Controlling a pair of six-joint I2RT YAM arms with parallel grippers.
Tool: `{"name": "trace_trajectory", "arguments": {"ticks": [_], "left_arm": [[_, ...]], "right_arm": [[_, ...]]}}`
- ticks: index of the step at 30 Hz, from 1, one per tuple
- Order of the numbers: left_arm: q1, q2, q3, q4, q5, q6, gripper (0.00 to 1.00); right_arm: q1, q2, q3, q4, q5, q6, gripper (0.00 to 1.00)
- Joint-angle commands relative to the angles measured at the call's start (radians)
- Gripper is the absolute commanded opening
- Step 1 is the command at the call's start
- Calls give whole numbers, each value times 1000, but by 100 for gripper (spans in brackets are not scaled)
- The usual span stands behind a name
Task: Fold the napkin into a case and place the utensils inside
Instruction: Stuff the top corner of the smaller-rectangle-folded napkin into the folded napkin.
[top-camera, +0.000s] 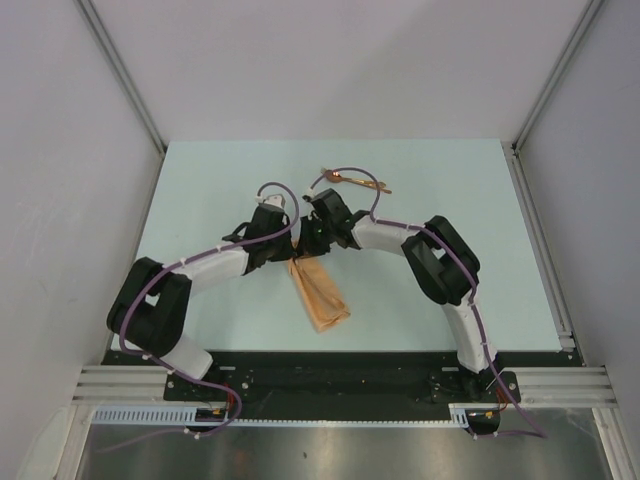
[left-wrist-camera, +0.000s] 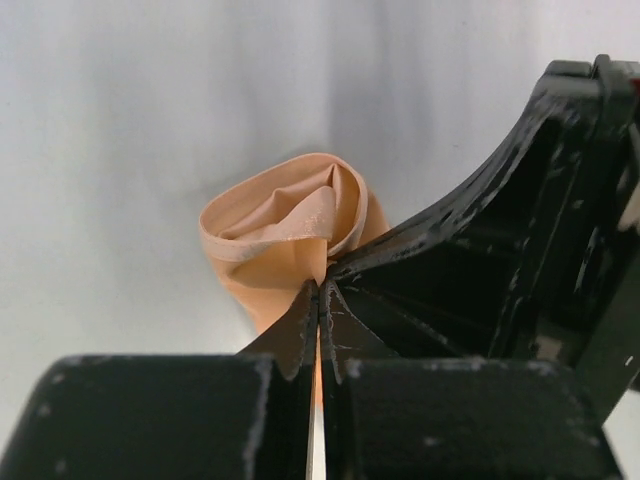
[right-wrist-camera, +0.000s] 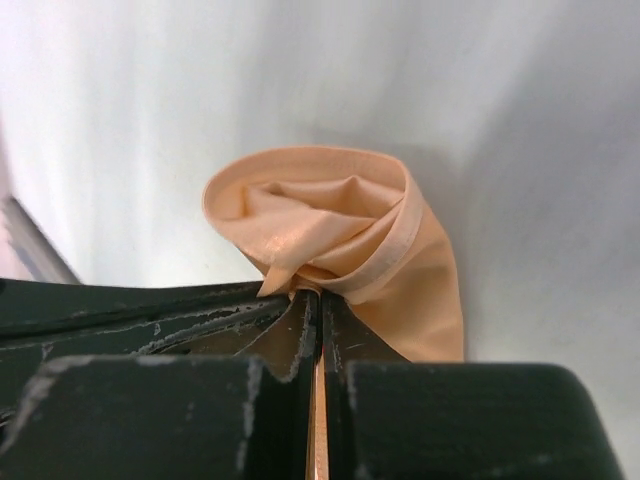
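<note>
Napkin: the napkin lies as a narrow folded strip on the counter, between the two arms. Its far end is raised and curled into a small open mouth.
Left jaws: pressed together, pinching the rim of that mouth at its lower edge.
Right jaws: pressed together too, pinching the same curled end. In the overhead view the two pairs sit just beside each other.
Utensils: the utensils lie farther back on the counter, apart from the cloth and not yet inside.
Risk, fold: each pinch takes only a thin bit of rim, so a pull outward or upward could drag the strip open and undo the case.
Risk, mouth: the cloth is soft, so if either side lets go to fetch cutlery the opening will probably sag shut.
Risk, layers: whether one layer or several are caught cannot be told. Clamping all of them would close the pocket.
Risk, arms: the wrists are crowded, so a careless turn could knock them together or sweep the utensils away.
</note>
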Motion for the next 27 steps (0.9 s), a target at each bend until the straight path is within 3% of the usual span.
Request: {"name": "trace_trajectory", "arguments": {"ticks": [1, 4, 10, 14, 20, 27], "left_arm": [[-14, -32, -23, 50, 27, -37, 0], [-14, -47, -30, 51, 27, -41, 0], [-3, -41, -2, -4, 19, -33, 0], [12, -6, 21, -34, 24, -56, 0], [26, 18, 23, -42, 46, -111, 0], [84, 74, 20, -44, 131, -139, 0]], "right_arm": [[-41, -6, -32, 306, -96, 231, 0], [-52, 3, -153, 570, -104, 389, 0], [-33, 41, -236, 818, -105, 448, 0], [11, 49, -228, 718, -49, 287, 0], [31, 113, -198, 674, -3, 206, 1], [22, 74, -221, 559, -76, 164, 19]]}}
